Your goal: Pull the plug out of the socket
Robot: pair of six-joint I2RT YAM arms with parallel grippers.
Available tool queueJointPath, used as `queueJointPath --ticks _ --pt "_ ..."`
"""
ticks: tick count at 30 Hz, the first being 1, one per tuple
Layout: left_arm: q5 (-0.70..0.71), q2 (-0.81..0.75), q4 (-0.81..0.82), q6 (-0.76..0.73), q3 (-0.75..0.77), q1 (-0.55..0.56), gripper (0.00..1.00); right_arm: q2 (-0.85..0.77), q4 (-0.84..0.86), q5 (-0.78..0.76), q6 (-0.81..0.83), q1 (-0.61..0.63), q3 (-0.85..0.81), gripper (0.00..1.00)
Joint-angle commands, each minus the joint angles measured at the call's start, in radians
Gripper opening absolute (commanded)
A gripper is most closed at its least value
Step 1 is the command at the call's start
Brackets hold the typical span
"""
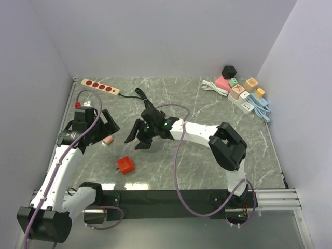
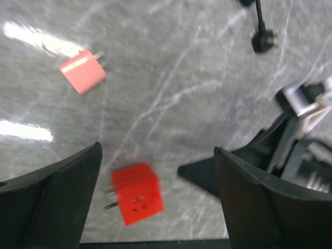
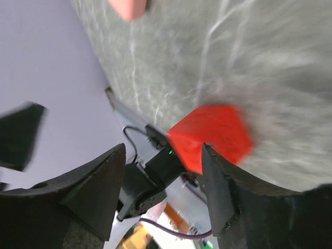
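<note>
A red cube socket lies on the marble table, its prongs pointing left in the left wrist view. A pink plug lies apart from it, up and to the left, and shows in the left wrist view. My left gripper is open and empty above the table, close to the pink plug. My right gripper is open and empty, a little above and to the right of the red cube. In both wrist views the jaws stand wide apart with nothing between them.
A black plug on a cable lies behind the right gripper. A beige power strip with red sockets is at the back left. A white power strip with coloured adapters and a black cube are at the back right.
</note>
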State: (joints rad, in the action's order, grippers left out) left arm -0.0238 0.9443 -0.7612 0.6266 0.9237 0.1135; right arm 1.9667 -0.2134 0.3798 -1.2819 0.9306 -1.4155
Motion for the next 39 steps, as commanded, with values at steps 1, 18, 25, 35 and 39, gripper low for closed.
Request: queueJointPath --ticks 1,18,25,35,39 --pt "-0.103 -0.003 0.008 0.012 -0.013 0.034 0.93 -0.131 -0.087 -0.102 0.077 -0.126 0.025 0.69" --pt "0.063 0.156 -0.222 0.119 0.014 0.480 0.90 -0.598 -0.353 -0.286 0.380 -0.378 0.360 0.80" --pt "-0.010 0.243 -0.155 0.209 0.017 0.713 0.71 -0.618 -0.334 -0.265 0.389 -0.394 0.443 0.80" --pt "0.021 0.306 -0.119 0.286 -0.160 0.776 0.42 -0.710 -0.362 -0.259 0.420 -0.478 0.501 0.80" --pt "0.019 0.284 -0.104 0.249 -0.200 0.601 0.40 -0.768 -0.374 -0.246 0.437 -0.541 0.532 0.80"
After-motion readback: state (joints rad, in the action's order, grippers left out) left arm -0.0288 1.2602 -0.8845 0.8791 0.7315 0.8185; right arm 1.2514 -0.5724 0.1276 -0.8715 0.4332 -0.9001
